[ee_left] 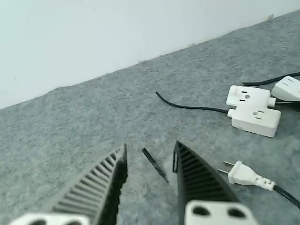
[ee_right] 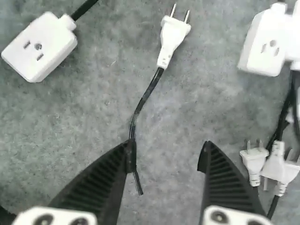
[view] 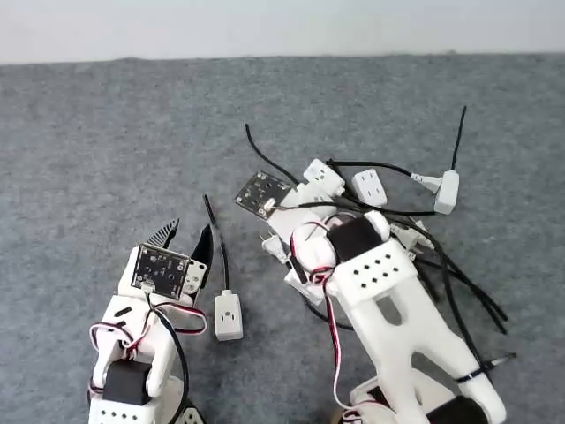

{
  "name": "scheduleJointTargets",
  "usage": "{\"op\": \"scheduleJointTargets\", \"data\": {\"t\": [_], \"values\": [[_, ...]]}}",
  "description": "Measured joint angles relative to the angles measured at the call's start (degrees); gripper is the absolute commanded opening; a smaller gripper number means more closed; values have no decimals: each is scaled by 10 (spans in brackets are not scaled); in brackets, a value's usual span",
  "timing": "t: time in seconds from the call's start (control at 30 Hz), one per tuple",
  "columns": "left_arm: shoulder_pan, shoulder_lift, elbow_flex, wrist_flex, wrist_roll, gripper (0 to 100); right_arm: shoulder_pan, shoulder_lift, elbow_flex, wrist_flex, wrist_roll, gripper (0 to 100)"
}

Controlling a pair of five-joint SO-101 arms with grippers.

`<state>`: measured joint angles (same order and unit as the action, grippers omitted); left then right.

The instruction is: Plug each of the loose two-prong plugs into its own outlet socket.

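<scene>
Right gripper (ee_right: 166, 147) partly open, empty, over carpet. Loose plug (ee_right: 174, 28) lies flat just beyond it, prongs pointing away. Advice: centre on plug body, not cord (ee_right: 140, 103), then close. Left gripper (ee_left: 150, 152) open, empty.

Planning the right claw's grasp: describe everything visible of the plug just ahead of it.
The plug is white, plastic by its look, with two metal prongs pointing away from the right claw and a tapered neck where its black cord leaves. It lies flat on the grey carpet, unplugged, between one socket and a second socket, touching neither. The cord runs back to the open claw, close along one finger; contact there is unclear.
</scene>
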<state>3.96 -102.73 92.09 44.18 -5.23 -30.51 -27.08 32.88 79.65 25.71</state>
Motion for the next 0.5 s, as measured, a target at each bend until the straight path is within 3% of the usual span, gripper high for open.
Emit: {"op": "scheduleJointTargets", "data": {"t": [0.23, 0.5], "values": [[0, 0, 0, 0, 0, 170, 1, 3, 75, -135, 0, 219], [-4, 0, 1, -4, 0, 170, 1, 123, 76, -290, -70, 219]]}}
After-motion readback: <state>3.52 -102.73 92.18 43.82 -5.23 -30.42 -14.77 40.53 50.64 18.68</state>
